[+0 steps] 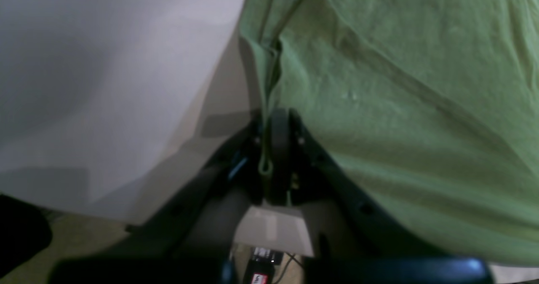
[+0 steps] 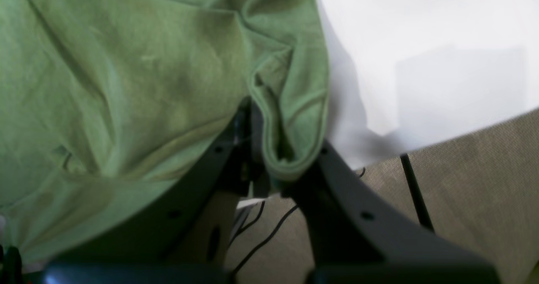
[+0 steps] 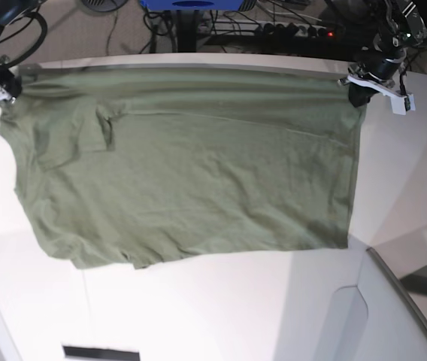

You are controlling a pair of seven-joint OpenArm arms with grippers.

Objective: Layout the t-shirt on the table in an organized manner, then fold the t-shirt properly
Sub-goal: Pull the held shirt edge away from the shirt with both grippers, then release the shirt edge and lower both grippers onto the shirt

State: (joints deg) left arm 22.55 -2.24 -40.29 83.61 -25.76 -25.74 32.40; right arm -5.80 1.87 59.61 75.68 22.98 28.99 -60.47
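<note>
Both sets of jaws are closed on cloth. The left gripper (image 1: 269, 149) pinches a thin edge of the t-shirt (image 3: 183, 173), which runs up and away from the jaws and fills the space to their right in the left wrist view. The right gripper (image 2: 263, 157) clamps a thicker, rolled bunch of fabric that looks like a sleeve or shoulder hem, though the blur makes that uncertain.

Between the two pairs of jaws the shirt's far edge is pulled into a nearly straight line along the far side of the table (image 3: 221, 301), and the body drapes from the jaws toward the near side, lying fairly flat with long soft creases and a small fold near the right jaws.

To do this step well, both grips should hold even tension and travel together, so the edge stays straight and the cloth drags smooth instead of skewing. The bunch in the right jaws probably needs to be lowered and released with care, or the sleeve will land crumpled.

Both arms reach in from beyond the far edge, at the shirt's two far corners, wrists low over the table with the jaws pointing nearly straight down.
</note>
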